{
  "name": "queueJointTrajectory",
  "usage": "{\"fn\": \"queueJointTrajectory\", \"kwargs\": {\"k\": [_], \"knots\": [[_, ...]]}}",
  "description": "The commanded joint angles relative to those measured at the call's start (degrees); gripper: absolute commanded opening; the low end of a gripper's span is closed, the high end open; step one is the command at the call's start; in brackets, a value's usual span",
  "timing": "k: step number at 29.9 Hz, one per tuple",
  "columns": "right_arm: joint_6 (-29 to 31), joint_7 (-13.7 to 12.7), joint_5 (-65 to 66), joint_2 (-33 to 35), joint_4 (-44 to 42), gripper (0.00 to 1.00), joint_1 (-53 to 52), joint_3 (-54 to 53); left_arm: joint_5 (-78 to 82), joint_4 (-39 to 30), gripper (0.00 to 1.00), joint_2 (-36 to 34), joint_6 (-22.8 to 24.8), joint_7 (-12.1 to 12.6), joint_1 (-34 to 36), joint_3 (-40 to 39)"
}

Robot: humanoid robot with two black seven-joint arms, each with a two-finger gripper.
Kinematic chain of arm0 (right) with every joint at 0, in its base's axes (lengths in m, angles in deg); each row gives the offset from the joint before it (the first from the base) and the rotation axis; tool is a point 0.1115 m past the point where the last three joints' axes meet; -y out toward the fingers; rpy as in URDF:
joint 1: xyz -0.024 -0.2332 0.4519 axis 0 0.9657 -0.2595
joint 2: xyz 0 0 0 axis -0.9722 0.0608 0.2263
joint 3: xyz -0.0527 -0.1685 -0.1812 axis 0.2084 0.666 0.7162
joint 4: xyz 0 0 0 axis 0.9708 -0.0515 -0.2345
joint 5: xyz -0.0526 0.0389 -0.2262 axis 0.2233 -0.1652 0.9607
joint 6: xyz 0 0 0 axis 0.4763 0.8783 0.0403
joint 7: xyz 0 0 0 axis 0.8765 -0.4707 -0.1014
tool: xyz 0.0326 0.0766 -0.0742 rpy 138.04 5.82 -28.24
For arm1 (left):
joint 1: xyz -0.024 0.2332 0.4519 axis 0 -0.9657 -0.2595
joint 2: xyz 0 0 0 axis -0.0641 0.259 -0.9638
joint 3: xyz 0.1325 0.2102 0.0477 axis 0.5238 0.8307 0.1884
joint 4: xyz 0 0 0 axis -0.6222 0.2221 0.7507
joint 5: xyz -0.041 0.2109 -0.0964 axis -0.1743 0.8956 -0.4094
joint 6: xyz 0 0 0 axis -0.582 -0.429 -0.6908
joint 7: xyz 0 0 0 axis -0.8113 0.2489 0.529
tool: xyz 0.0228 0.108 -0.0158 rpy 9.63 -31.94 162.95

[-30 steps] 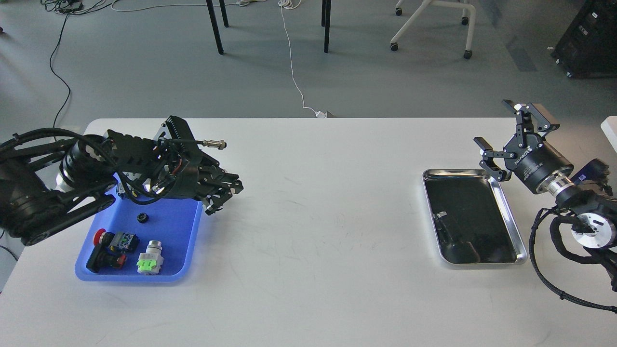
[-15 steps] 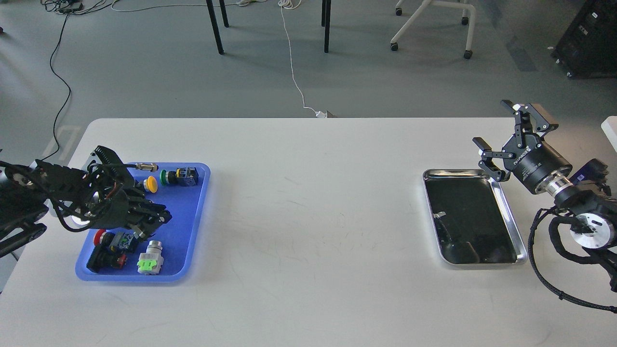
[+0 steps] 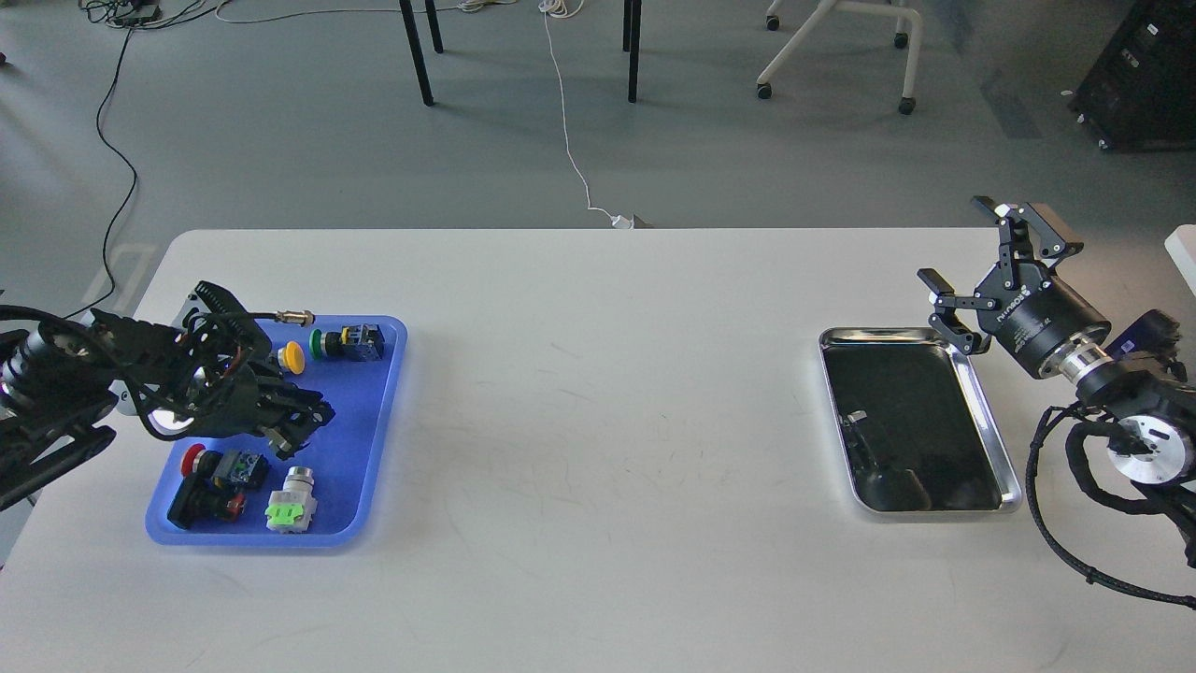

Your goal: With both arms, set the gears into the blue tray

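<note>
The blue tray [image 3: 360, 444] lies at the table's left. My left gripper [image 3: 297, 422] hangs low over its middle, dark and seen end-on, so its fingers cannot be told apart. No gears show in this view; the gripper and arm cover part of the tray floor. At the far right, my right gripper [image 3: 955, 241] is held above the table, open and empty, just past the far right corner of the steel tray [image 3: 911, 411].
Push-button switches lie in the blue tray: yellow [image 3: 292, 356], green and black [image 3: 348, 342], red [image 3: 193, 457], black and red [image 3: 201, 502], white and green [image 3: 291, 505]. The steel tray holds only small scraps. Chair legs and cables are on the floor beyond the table.
My left arm has pulled back to the left, from the blue tray's far right corner to over its middle. A gear seen in the tray earlier is now covered. The right arm has barely moved.
</note>
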Motion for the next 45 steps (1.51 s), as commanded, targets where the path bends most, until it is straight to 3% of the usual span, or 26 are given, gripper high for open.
{"fn": "queueJointTrajectory", "kwargs": {"k": [1,12,14,16,17,26,28,35,37,41,45], "knots": [[0.0,0.0,0.0,0.0,0.0,0.98,-0.1,0.0,0.0,1.4,0.19,0.4,-0.1,0.0,0.1,0.1],[0.0,0.0,0.0,0.1,0.1,0.98,-0.1,0.0,0.0,4.0,0.25,2.7,-0.2,0.0,0.2,0.1],[0.0,0.0,0.0,0.1,0.1,0.98,-0.1,0.0,0.0,4.3,0.35,2.8,-0.2,0.0,0.2,0.1],[0.0,0.0,0.0,0.1,0.1,0.98,0.0,0.0,0.0,4.3,0.54,2.8,-0.3,0.0,0.2,0.1],[0.0,0.0,0.0,0.1,0.1,0.98,0.0,0.0,0.0,4.4,0.58,2.7,-0.3,0.0,0.2,0.1],[0.0,0.0,0.0,0.1,0.2,0.98,-0.1,0.0,0.0,3.1,0.72,2.2,-0.3,0.0,1.8,-0.5],[0.0,0.0,0.0,0.1,0.2,0.98,-0.1,0.0,-0.6,-0.1,0.79,0.8,-0.2,0.0,4.0,-2.1],[0.0,0.0,0.0,0.1,0.2,0.98,-0.1,-0.2,-27.7,-9.6,0.94,-3.0,-0.5,0.0,4.0,-12.7],[0.0,0.0,0.0,0.1,0.4,0.98,0.0,-0.2,-37.5,-9.9,0.95,-3.3,-3.0,0.0,2.7,-13.8],[0.0,0.0,0.0,-0.4,1.0,0.98,0.0,-0.1,-59.8,-11.3,0.97,-1.8,-10.6,0.0,-3.5,-15.4],[0.0,0.0,0.1,-0.7,2.1,0.99,-0.1,-0.2,-76.4,-11.5,0.98,2.4,-10.9,0.0,-12.7,-25.5]]}}
